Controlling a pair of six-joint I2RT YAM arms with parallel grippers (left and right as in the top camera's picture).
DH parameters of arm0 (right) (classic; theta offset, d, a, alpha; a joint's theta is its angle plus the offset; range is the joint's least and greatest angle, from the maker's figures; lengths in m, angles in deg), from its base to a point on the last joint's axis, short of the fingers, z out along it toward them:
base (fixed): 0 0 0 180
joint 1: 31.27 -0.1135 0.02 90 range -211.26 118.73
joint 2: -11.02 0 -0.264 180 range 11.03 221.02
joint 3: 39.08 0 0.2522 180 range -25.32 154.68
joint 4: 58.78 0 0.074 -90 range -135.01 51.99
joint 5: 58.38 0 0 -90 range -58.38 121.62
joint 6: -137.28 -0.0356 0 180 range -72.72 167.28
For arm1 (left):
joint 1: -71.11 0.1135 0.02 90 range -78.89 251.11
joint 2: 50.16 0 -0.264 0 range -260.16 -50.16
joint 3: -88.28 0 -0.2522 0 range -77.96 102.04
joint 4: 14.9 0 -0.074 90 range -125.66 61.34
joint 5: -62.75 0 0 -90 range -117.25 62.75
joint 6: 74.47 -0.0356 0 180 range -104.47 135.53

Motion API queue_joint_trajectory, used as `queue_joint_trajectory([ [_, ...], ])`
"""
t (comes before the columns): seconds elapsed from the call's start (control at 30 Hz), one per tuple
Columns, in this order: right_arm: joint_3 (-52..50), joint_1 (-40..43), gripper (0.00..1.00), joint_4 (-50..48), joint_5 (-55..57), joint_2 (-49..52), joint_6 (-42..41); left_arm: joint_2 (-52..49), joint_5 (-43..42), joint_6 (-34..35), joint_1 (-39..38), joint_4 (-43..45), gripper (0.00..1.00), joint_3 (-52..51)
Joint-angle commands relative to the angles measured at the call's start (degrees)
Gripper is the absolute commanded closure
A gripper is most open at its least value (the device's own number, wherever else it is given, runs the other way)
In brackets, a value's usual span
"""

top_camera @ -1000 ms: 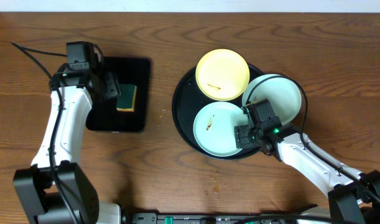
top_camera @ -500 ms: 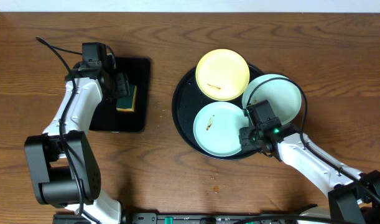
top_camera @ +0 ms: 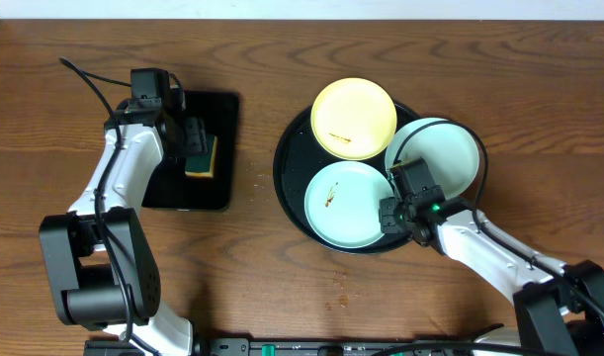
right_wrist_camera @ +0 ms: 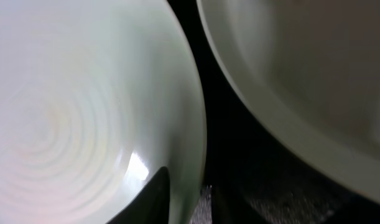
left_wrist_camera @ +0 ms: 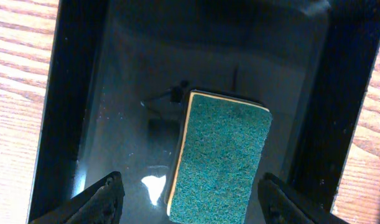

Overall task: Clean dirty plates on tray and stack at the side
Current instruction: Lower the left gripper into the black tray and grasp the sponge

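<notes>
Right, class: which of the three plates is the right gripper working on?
The front mint plate, with a brown smear: the right gripper straddles its rim. The yellow plate and the other mint plate lie farther back.

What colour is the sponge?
The sponge is dark green on top with a pale yellow edge; the left wrist view shows it best.
</notes>
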Motion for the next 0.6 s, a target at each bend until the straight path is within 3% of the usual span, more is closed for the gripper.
queue_joint_trajectory([
  [0.0,-0.5,-0.5,0.87,-1.0,1.4,1.0,-1.6,-0.4,-0.1,-1.4,0.0,0.4,0.30,-0.6],
  [0.17,-0.5,-0.5,0.95,-1.4,1.8,1.0,-1.9,-0.4,-0.1,-1.7,0.0,0.3,0.30,-0.8],
  [0.57,-0.5,-0.5,0.97,-1.4,2.3,1.0,-1.9,-0.4,-2.6,-4.3,0.0,11.4,0.30,-8.8],
])
